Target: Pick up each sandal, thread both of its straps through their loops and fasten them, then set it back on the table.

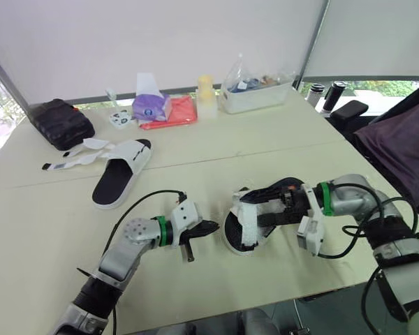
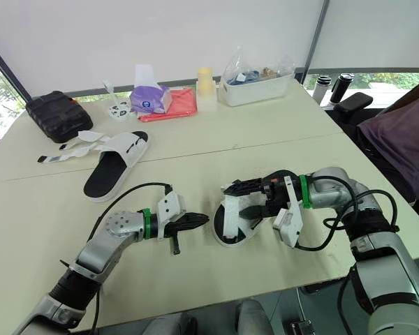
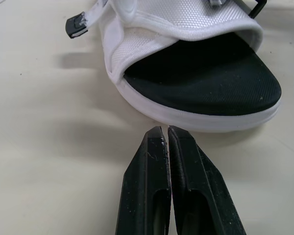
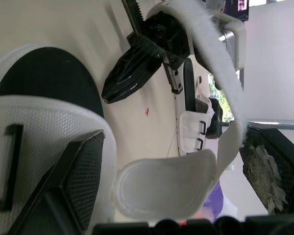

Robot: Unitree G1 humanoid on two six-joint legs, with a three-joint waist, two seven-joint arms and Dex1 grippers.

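A white sandal with a black footbed [image 1: 246,225] lies on the table near the middle; its toe opening [image 3: 201,83] faces my left gripper. My left gripper [image 3: 165,131] is shut and empty, its tips a short way from the sole's rim, just left of the sandal [image 2: 225,225]. My right gripper [image 2: 250,199] hovers over the sandal's upper, open. One finger [image 4: 83,181] lies against the mesh upper, and a loose white strap [image 4: 220,88] hangs between the fingers. A second sandal [image 1: 122,171] lies at the back left with its straps [image 1: 80,155] spread open.
Along the far edge stand a black pouch [image 1: 61,123], a purple tissue pack [image 1: 151,106] on a red cloth [image 1: 174,115], a pale cup [image 1: 206,94] and a clear bin [image 1: 255,91]. A chair with purple fabric [image 1: 398,132] stands at the right.
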